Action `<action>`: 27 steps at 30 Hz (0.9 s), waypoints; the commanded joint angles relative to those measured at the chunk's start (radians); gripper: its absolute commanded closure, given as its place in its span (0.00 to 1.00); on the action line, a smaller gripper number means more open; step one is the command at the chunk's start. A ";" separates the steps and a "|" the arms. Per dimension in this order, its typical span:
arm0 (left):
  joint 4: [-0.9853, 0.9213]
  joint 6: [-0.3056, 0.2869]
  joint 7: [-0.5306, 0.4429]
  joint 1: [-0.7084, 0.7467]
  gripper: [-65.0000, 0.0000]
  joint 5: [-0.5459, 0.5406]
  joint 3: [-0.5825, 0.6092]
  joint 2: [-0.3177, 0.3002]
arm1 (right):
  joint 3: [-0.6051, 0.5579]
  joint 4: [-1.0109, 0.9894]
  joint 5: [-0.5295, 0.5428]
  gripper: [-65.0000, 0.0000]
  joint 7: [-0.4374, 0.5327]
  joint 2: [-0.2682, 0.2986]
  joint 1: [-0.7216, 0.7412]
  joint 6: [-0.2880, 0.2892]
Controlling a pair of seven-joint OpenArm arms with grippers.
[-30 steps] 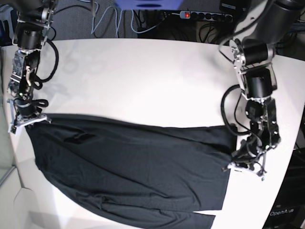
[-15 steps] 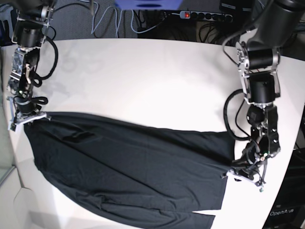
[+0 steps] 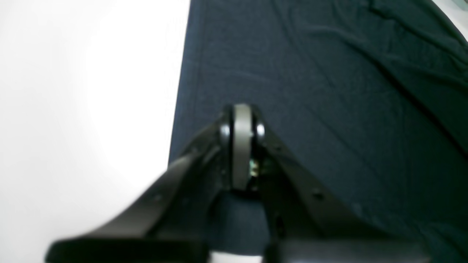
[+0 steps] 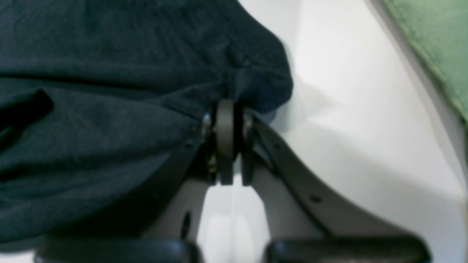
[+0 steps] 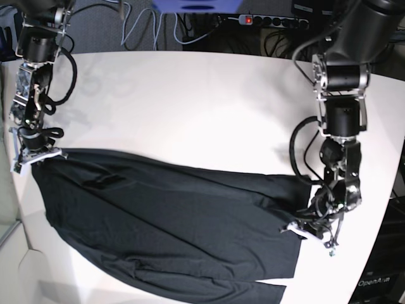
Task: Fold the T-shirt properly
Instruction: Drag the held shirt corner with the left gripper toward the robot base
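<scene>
Base view: the black T-shirt (image 5: 164,228) lies spread across the white counter (image 5: 190,107), stretched between both arms. Left pincer (image 5: 304,229) is clamped on one edge, right pincer (image 5: 31,155) pinches the far corner, fabric bunched at its tips.

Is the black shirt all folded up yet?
No. The T-shirt lies spread flat across the table, its two ends pinched by both grippers.

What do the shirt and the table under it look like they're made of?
The T-shirt looks like thin, soft, matte black knit fabric: it creases finely and drapes limp. The table looks like a smooth white laminate or painted board with a faint sheen; exact material unclear.
</scene>
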 commanded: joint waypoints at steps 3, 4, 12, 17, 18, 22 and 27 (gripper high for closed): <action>0.015 0.003 -0.024 -0.038 1.00 -0.005 -0.003 -0.009 | 0.006 0.016 0.000 1.00 0.025 0.021 0.018 0.007; 0.015 0.003 -0.024 -0.038 1.00 -0.005 -0.003 -0.011 | 0.006 0.016 0.000 1.00 0.025 0.021 0.018 0.007; 0.015 -0.003 -0.024 -0.031 0.46 -0.005 -0.006 -0.017 | 0.005 0.016 0.000 1.00 0.025 0.018 0.018 0.007; 0.035 -0.004 -0.024 -0.012 0.42 -0.012 -0.005 -0.017 | 0.005 0.016 0.000 1.00 0.025 0.018 0.018 0.007; 0.032 -0.004 -0.023 -0.012 0.46 -0.015 -0.005 -0.017 | 0.005 0.016 0.000 1.00 0.025 0.020 0.018 0.007; 0.023 -0.004 -0.026 0.029 0.62 -0.013 -0.003 -0.006 | 0.005 0.016 0.000 1.00 0.025 0.023 0.006 0.009; 0.021 -0.004 -0.026 0.061 0.88 -0.007 -0.002 0.024 | 0.005 0.022 0.000 1.00 0.025 0.023 0.000 0.009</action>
